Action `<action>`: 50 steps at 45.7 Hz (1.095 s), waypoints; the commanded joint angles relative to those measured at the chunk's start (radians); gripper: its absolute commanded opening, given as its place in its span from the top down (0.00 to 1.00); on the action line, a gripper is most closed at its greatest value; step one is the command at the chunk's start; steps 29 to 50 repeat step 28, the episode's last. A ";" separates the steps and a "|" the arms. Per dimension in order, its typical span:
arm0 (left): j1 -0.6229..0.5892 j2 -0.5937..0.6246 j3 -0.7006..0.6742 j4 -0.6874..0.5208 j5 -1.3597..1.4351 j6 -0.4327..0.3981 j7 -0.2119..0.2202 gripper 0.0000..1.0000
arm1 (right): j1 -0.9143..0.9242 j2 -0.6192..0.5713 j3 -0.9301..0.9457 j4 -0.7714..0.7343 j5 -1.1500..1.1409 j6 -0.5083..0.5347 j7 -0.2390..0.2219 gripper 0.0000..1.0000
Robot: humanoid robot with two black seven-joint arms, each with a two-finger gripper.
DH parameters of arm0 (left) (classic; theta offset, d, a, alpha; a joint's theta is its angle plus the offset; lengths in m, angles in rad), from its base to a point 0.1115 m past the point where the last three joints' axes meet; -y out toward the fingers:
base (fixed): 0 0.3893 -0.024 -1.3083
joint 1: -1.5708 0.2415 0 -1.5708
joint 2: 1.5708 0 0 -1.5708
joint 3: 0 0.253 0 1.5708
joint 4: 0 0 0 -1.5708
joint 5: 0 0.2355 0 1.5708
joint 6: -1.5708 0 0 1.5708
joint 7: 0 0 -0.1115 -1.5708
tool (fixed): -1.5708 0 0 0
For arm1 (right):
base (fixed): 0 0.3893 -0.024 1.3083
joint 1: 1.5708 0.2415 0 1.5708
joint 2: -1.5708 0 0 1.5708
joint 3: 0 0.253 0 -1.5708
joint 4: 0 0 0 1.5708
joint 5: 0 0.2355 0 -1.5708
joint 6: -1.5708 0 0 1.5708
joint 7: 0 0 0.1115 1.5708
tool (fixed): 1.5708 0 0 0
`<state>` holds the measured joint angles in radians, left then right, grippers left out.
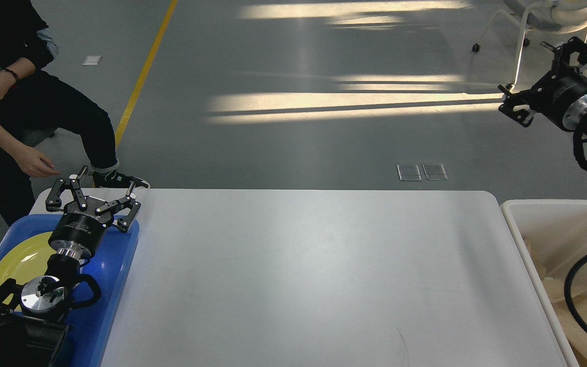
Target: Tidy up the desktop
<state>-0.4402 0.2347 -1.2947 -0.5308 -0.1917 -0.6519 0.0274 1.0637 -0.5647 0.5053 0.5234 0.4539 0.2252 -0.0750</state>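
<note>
Desk bare, both pincers empty

The desk (303, 275) fills the middle of the view, its white top showing nothing loose, so the tidying looks nearly or wholly finished. At its left edge sits a blue tray (115, 285) holding a yellow plate (16, 260), likely sorted there as a keeper; at the right edge a white bin (543, 224) holds brown paper scraps (586, 316), apparently discarded waste. The left pincer (92, 196) hovers over the tray's far corner, its 3 fingers spread wide and holding nothing. The right pincer (548, 71) hangs high beyond the far-right corner above the bin, fingers apart and empty, a pose that fits a drop into the bin. A seated person (13, 102) waits past the far-left corner.
</note>
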 commanded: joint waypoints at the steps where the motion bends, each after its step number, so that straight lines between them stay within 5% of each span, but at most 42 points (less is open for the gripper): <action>1: 0.000 0.000 0.000 0.000 0.000 0.000 0.000 0.04 | -0.016 0.089 0.025 -0.008 0.000 -0.001 0.098 0.00; 7: 0.000 0.000 0.000 0.000 0.000 0.000 0.000 0.04 | -0.047 0.166 0.030 -0.006 0.000 0.000 0.260 0.00; 11: 0.000 0.000 0.000 0.000 0.000 0.000 0.000 0.04 | -0.057 0.221 0.028 -0.011 0.000 0.000 0.319 0.00; 50: 0.000 0.000 0.000 0.000 0.000 0.000 0.000 0.04 | -0.068 0.247 0.025 -0.014 0.000 0.000 0.328 0.00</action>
